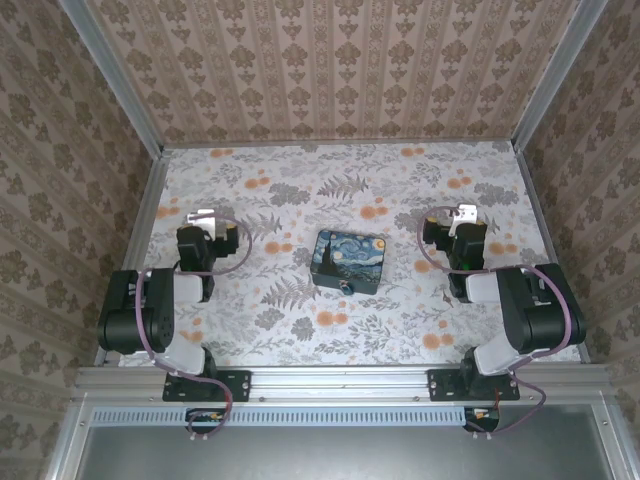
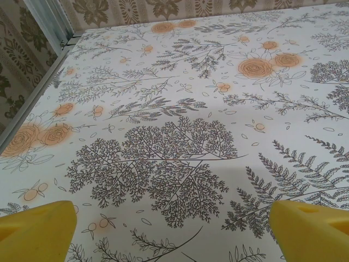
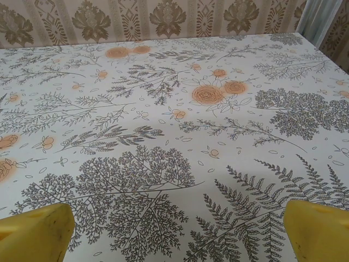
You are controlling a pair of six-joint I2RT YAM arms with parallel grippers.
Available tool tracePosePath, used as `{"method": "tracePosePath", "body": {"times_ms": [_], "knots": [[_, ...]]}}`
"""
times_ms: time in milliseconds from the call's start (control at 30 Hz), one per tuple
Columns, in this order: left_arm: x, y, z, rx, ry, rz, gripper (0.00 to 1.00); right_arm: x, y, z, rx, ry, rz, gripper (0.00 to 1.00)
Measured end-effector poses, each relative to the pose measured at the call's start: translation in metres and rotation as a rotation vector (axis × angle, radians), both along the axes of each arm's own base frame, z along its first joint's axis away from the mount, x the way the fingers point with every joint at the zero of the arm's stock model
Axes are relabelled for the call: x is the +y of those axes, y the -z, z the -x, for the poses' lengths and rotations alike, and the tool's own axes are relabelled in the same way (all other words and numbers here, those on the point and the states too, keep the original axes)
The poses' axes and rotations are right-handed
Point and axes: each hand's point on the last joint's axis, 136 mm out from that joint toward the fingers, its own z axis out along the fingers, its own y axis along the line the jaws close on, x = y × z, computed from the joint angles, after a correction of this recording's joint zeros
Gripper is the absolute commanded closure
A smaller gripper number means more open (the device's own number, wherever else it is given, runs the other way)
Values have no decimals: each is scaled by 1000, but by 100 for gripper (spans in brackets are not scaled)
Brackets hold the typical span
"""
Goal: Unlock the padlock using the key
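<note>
- The left gripper (image 2: 173, 232) is spread wide. Its two yellow fingers (image 2: 34, 229) sit at the bottom corners of the left wrist view, with bare flowered bench (image 2: 180, 109) between them.
- It holds nothing and touches nothing.
- The right gripper (image 3: 174, 234) is spread just as wide and is also empty, over the bench.
- From above, the left gripper (image 1: 203, 216) is at the left of the bench and the right gripper (image 1: 462, 214) at the right, both well apart from the box (image 1: 350, 258).
- The padlock (image 1: 344, 287) is a tiny speck at the near side of the painted box in the middle of the bench, between the two arms. It is too small to make out more.
</note>
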Motion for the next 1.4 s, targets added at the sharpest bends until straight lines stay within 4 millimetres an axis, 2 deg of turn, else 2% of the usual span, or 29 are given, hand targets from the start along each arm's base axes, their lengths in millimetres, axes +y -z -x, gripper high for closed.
{"method": "tracePosePath", "body": {"times_ms": [1100, 1267, 1400], "knots": [[0, 0, 0, 0, 3, 1, 0, 0, 0, 0, 0, 0, 0, 0], [0, 1, 1, 15, 3, 1, 0, -2, 1, 5, -1, 9, -1, 0], [0, -10, 0, 6, 2, 1, 0, -2, -14, 9, -35, 8, -2, 0]]}}
